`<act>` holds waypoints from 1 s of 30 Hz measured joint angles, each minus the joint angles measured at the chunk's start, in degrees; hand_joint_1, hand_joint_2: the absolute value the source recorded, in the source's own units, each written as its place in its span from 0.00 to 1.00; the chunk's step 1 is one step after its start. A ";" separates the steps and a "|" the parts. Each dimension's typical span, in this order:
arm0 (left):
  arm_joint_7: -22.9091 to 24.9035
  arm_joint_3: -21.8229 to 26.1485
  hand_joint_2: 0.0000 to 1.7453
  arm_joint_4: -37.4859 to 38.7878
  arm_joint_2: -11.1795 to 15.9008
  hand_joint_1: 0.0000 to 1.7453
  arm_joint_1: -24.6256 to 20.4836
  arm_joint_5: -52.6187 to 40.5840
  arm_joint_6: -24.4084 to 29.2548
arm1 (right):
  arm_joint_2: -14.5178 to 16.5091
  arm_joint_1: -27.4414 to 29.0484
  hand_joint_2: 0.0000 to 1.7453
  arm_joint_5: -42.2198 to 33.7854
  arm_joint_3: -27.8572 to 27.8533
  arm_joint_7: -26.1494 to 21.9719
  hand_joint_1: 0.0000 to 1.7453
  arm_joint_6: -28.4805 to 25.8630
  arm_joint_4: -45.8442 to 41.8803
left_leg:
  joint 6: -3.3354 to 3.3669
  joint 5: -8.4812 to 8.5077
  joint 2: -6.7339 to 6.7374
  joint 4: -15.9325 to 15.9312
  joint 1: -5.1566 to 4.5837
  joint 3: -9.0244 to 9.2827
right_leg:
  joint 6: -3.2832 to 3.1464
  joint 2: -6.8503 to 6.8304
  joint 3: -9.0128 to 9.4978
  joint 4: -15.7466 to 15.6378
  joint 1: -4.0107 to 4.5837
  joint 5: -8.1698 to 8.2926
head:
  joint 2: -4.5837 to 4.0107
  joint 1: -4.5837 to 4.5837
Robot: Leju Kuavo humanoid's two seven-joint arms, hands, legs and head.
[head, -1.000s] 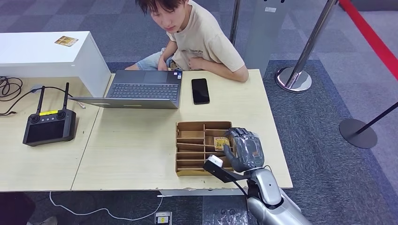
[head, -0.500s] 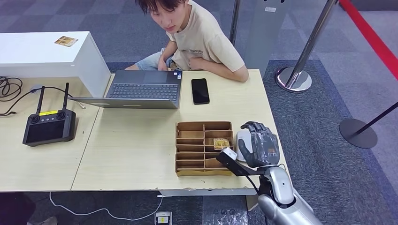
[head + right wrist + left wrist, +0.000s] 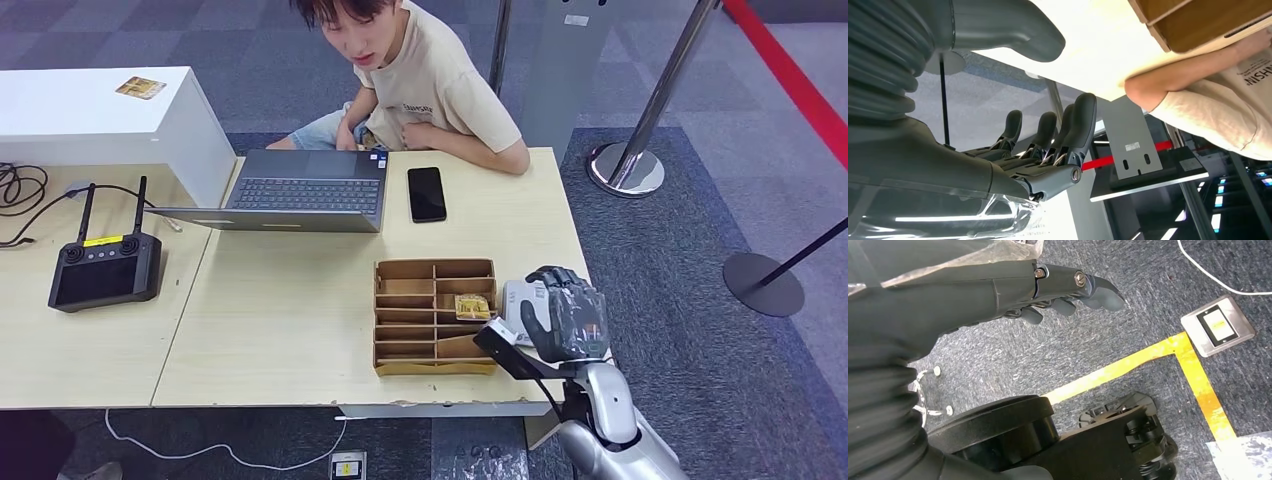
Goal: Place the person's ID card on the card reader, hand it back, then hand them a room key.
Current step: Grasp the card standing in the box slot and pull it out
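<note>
Nearest the robot, the left hand (image 3: pixel 1048 285) hangs low beside its body over the grey carpet (image 3: pixel 1128 305), its fingers (image 3: pixel 1098 292) open and nearly straight and gripping nothing. On the near right part of the desk (image 3: pixel 280 320), the right hand (image 3: pixel 566 318) has moved right, away from the cardboard organiser (image 3: pixel 435 315): a second ago it sat over the box's right-hand compartments, and now it hovers just beyond the box's right side, over a pale flat device (image 3: pixel 515 297) that is likely the card reader. In the right wrist view its fingers (image 3: pixel 1075 130) stand apart and slightly bent with nothing between them, so the hand has come away empty. A yellowish card (image 3: pixel 471 306), which could be a room key, lies in a right-hand compartment of the organiser, much where it lay before. The reach into the box therefore seems to have yielded no card, and a fresh grasp looks needed before anything can be handed over. Whether the person's ID card has already been read and returned cannot be told from these pictures. Farther off, the laptop (image 3: pixel 305 190) and a black phone (image 3: pixel 427 194) lie at the far edge of the desk, and the person (image 3: pixel 420 80) sits beyond them, leaning on the far edge with one arm
</note>
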 joint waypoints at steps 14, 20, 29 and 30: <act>-0.30 0.02 1.00 0.00 -0.02 0.00 0.00 0.51 0.08 | 0.07 1.61 1.00 0.23 0.00 -0.25 0.57 -0.76 0.02 | 0.00 0.00 0.00 0.00 0.00 0.00 | 0.00 0.00 0.00 0.00 0.00 0.00 | 0.00 0.01; -0.50 0.02 1.00 0.00 -0.02 0.00 0.00 0.87 0.24 | 0.36 2.03 1.00 0.23 0.00 -0.33 0.50 -1.03 0.03 | 0.00 0.00 0.00 0.00 0.00 0.00 | 0.00 0.00 0.00 0.00 0.00 0.00 | 0.00 0.00; -0.50 0.02 1.00 0.00 -0.02 0.00 0.00 1.03 0.31 | 0.91 2.35 1.00 0.05 0.06 -0.80 0.49 -1.40 0.10 | 0.00 0.00 0.00 0.00 0.00 -0.01 | 0.00 0.00 0.00 0.00 0.00 -0.01 | 0.00 0.00; -0.50 0.02 1.00 0.00 -0.02 0.00 0.00 1.04 0.32 | 1.02 2.35 1.00 0.04 0.10 -0.95 0.49 -1.45 0.11 | 0.00 0.00 0.00 0.00 0.00 -0.01 | 0.00 0.00 0.00 0.00 0.00 -0.01 | 0.00 0.00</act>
